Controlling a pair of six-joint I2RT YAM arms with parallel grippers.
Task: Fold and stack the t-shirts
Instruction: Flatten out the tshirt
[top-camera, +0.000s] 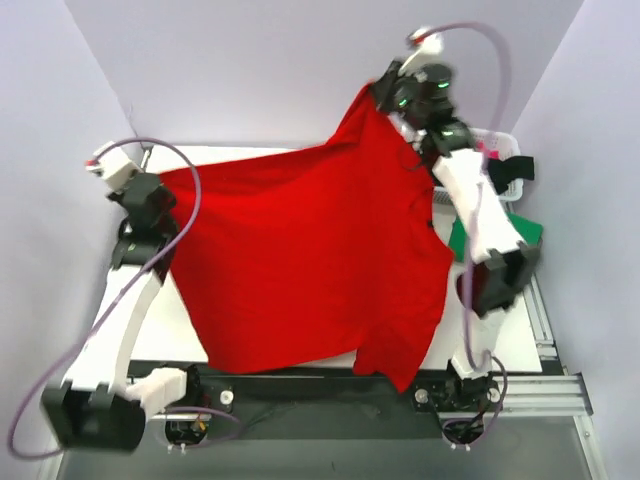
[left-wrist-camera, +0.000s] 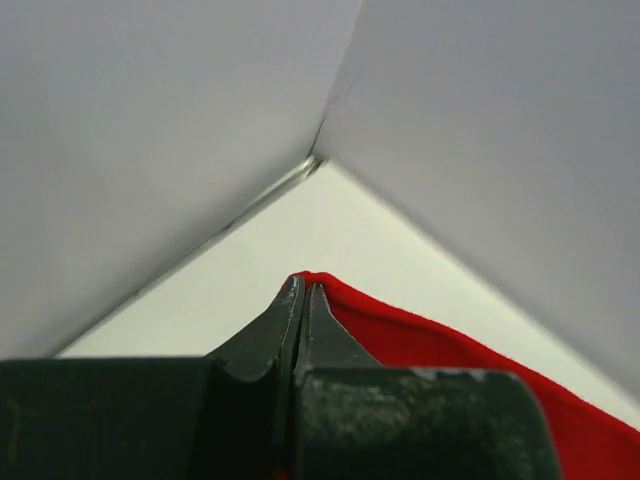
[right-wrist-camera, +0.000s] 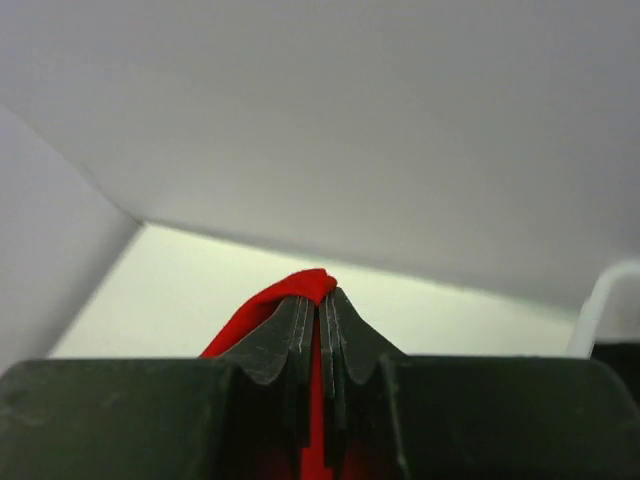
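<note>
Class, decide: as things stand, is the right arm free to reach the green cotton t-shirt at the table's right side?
Probably not: the right claw is shut on the large red cotton t-shirt and must release it before reaching the green t-shirt.

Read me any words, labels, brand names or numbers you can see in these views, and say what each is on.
None: no readable text in any view.
The red t-shirt is plain, no print or tag showing.
The left arm and right arm show no legible marking.

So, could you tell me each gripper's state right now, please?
Left gripper: closed on the red t-shirt.
Right gripper: closed on the red t-shirt too.
</note>
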